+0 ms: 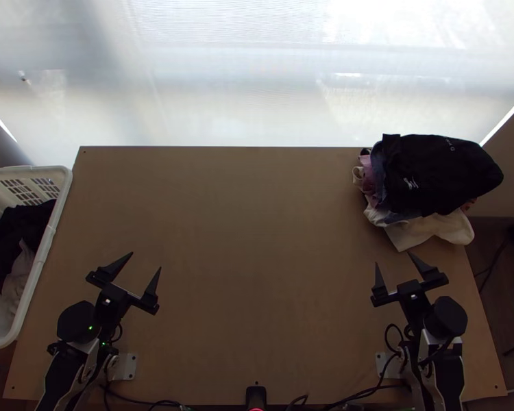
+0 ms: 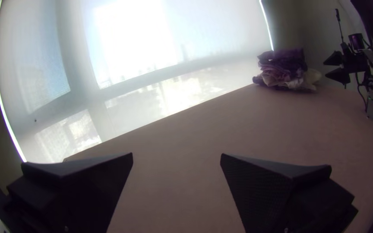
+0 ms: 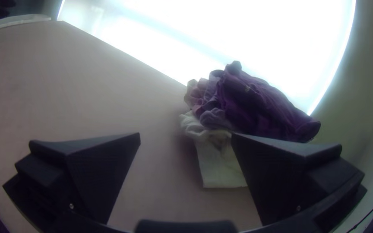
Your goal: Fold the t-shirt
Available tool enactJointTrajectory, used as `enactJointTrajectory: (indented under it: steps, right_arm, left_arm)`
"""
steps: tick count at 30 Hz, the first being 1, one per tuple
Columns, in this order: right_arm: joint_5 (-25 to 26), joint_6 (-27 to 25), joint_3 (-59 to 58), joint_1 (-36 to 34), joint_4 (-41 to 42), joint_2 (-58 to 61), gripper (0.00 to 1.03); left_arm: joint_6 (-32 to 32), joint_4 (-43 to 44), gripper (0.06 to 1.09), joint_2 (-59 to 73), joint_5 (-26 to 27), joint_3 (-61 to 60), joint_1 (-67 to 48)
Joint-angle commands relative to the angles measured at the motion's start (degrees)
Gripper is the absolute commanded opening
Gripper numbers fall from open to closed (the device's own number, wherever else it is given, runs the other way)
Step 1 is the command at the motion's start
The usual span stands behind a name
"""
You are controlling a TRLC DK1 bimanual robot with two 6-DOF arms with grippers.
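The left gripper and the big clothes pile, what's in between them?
Just bare wooden tabletop. The top view shows that stretch between the left gripper and the clothes pile, with nothing lying on it.

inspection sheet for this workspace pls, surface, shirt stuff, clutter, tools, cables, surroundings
surface: wooden table, small dark dots near its corners
job's things: cloth pile at the far right corner, dark garment bunched on top, white cloth sticking out below; which piece is the t-shirt, cannot tell
clutter: white basket at the left edge, dark and pale clothes inside
tools: left tool and right tool both open, nothing seen between their fingers
cables: black cables along the near edge between the arm bases
surroundings: bright window covering beyond the far edge
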Motion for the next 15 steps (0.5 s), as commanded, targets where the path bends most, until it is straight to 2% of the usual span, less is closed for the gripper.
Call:
enactJointTrajectory:
  steps: [1,4,10,13,15]
  right_arm:
    - [0.1,0.4,-0.1,-2.9,-0.1,0.2,0.98]
    - [0.1,0.5,-0.1,-3.5,0.0,0.1,0.98]
    - [0.4,0.6,0.1,-4.2,2.6,0.1,0.98]
    - [1.5,3.0,0.4,-3.5,4.7,0.0,0.98]
    - [2.9,3.0,0.4,-2.1,5.5,0.0,0.98]
  left_arm:
    - [-1.0,0.7,1.04,0.0,-0.4,0.0,-0.7]
    - [-2.1,0.3,1.04,0.1,-2.4,-0.1,0.0]
    - [-8.8,2.4,1.04,0.1,-4.4,0.0,3.5]
    - [-9.5,7.1,1.04,0.4,-9.4,0.3,4.1]
    - [-9.3,12.6,1.04,2.4,-16.2,0.3,4.0]
